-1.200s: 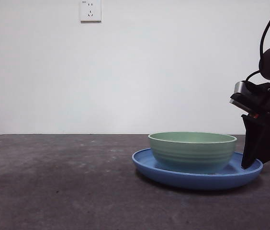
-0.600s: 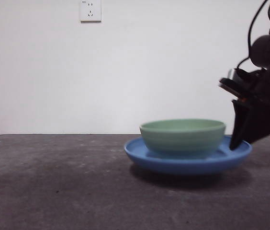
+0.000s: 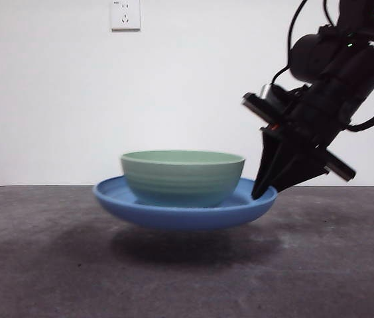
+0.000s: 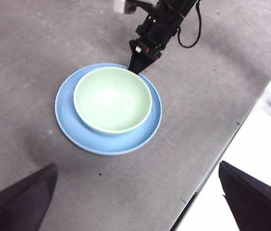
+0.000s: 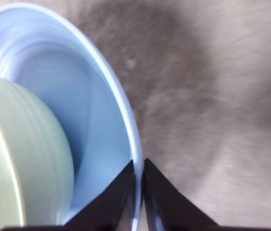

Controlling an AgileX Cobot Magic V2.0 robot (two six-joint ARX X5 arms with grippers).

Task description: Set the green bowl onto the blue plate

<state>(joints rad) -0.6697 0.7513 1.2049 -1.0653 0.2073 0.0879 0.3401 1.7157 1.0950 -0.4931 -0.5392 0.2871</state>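
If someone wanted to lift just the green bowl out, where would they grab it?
Probably by the rim of the green bowl, coming straight down from above with one jaw inside and one outside. It sits upright and open-topped in the blue plate, and its lower sides are ringed by the plate's raised edge. The right gripper pinches the plate's rim on one side, so the far side is freer.

In your right wrist view the green bowl (image 5: 20, 173) and the blue plate (image 5: 87, 96) run off the picture's edge, and the table (image 5: 212, 86) is blurred. In your left wrist view the left gripper (image 4: 135, 202) shows only two jaw tips.
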